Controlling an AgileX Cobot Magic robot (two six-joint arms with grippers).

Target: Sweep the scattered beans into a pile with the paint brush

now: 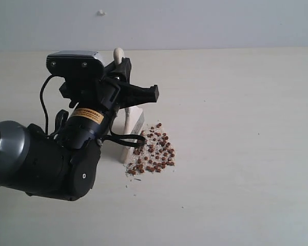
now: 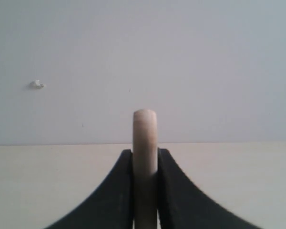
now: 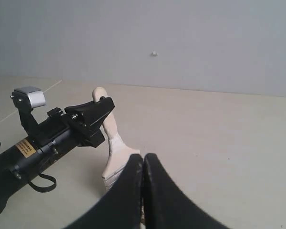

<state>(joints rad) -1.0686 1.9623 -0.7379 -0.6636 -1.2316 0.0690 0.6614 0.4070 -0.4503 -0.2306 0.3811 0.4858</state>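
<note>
Left gripper (image 2: 145, 160) is pinched on the paint brush (image 1: 132, 128) handle, brush head down just beside the beans (image 1: 156, 151), so I'd drag low and slow to bunch the stragglers in.

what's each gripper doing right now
left gripper: closed on the paint brush handle
right gripper: closed, holding nothing
</note>
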